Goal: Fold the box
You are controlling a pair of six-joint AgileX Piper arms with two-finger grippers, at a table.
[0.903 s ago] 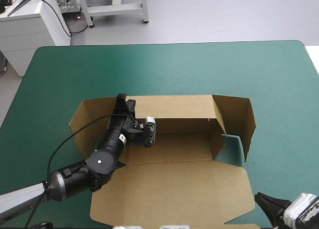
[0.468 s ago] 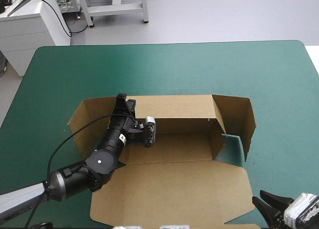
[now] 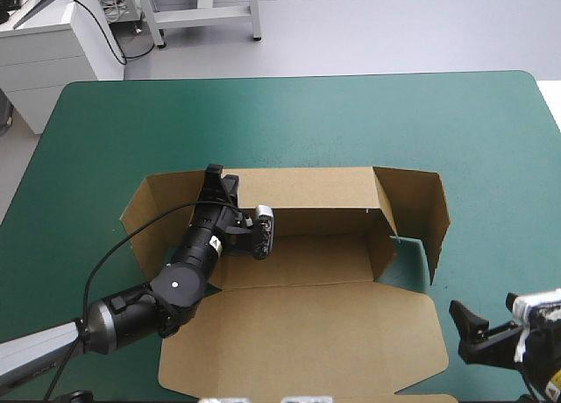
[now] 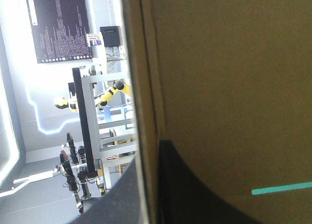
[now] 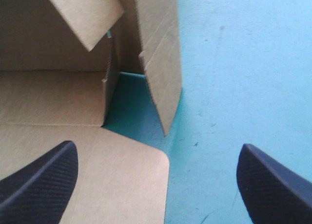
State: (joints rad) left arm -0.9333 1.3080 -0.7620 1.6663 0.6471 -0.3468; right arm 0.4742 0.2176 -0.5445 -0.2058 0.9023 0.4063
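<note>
Readiness marks the right end effector: spread wide and empty, with the box just ahead and its loose side flap standing, probably the next grab. Farther off, the left end effector pinches the rear wall at its end, likely to steady it upright on the tabletop.

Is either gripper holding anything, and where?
The left gripper pinches the box by its raised back wall's top edge, near the left end. The right gripper, open, holds nothing.
</note>
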